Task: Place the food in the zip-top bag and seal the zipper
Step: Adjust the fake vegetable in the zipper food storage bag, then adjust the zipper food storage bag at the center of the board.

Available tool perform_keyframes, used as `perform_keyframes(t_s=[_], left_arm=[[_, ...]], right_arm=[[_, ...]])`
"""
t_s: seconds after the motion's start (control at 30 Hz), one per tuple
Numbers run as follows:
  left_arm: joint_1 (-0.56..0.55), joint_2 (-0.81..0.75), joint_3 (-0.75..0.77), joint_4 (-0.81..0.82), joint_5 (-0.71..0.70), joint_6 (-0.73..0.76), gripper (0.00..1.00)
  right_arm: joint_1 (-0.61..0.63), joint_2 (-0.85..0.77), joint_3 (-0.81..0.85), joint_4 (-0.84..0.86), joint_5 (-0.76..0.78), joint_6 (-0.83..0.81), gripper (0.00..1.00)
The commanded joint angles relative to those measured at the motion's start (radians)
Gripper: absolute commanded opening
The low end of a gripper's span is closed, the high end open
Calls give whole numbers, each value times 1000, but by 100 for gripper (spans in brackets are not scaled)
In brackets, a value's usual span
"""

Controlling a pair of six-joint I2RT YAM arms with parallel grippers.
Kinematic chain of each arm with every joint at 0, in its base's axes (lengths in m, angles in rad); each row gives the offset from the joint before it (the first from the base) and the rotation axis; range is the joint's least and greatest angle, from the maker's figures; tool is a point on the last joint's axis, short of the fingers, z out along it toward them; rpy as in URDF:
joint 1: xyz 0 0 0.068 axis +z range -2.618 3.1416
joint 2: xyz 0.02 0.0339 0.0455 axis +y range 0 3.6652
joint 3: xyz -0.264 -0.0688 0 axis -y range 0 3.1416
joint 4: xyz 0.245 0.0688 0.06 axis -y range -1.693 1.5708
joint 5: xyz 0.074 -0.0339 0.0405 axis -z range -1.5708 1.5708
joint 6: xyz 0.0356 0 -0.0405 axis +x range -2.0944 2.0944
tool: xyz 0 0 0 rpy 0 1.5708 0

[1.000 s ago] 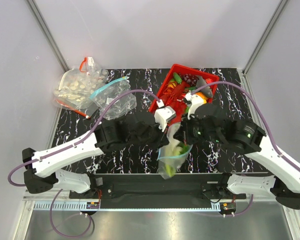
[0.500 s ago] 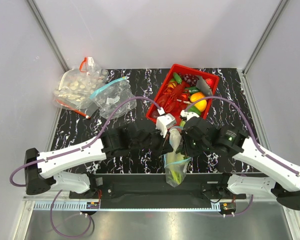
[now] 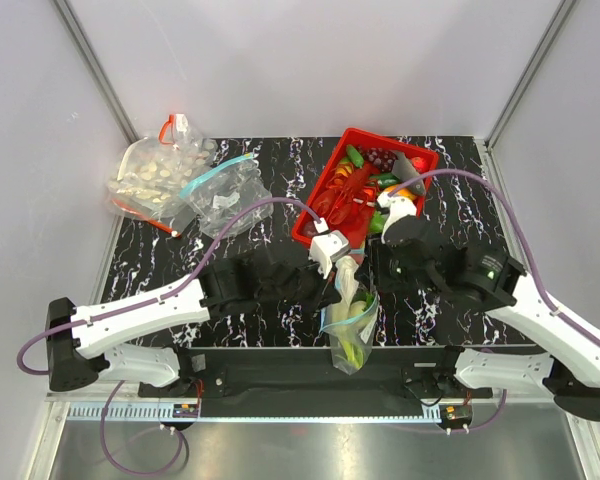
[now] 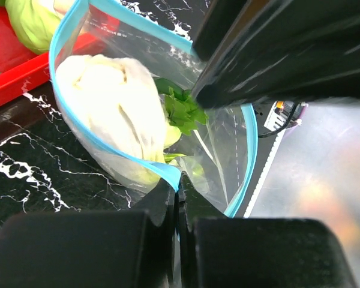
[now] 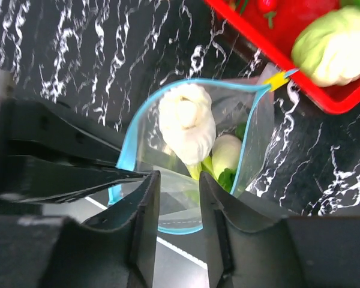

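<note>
Holding: zip-top bag (image 3: 352, 318) hanging at worktop's (image 3: 270, 172) near edge, my left jaws clamped on its zipper (image 4: 156, 169); pale, leafy vegetables (image 5: 186, 123) inside; right jaws parted.

**Black marbled worktop, three things on it**

The worktop (image 3: 280, 160) is black with white veining. A red basket (image 3: 325, 182) sits at its far edge. Left of the basket lies a clear bag with a teal strip (image 3: 225, 195). Farther left, touching it, lies a red-strip bag of white pieces (image 3: 155, 175).
</note>
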Motion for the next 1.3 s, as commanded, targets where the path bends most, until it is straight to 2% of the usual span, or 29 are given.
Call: perform_keyframes(t_s=[0.0,0.07,0.1,0.2,0.5,0.63,0.67,0.73,1.0,1.13,1.27], left_arm=[[-1,-23,24,6,-32,30,0],[-1,-23,27,4,-30,34,0],[-1,-23,30,3,-29,36,0],[-1,-22,36,-6,-26,41,0],[-1,-28,49,-25,-32,56,0],[-1,-26,59,-35,-37,64,0],[-1,-26,64,-42,-38,65,0],[-1,-25,72,-48,-41,70,0],[-1,-2,162,-129,-49,102,0],[0,33,219,-150,-26,131,0],[-1,70,240,-140,51,169,0]], right_arm=[[10,25,93,-69,91,2,39],[10,37,125,-107,134,21,43],[8,42,129,-123,137,24,49],[8,57,115,-164,139,50,54],[8,65,-20,-81,60,69,54],[8,85,-20,-57,54,56,35],[8,88,-14,-49,56,56,17],[10,88,18,-49,70,52,0],[8,-24,52,21,88,55,0],[8,-36,1,70,71,53,0],[10,-73,-81,203,88,62,0]])
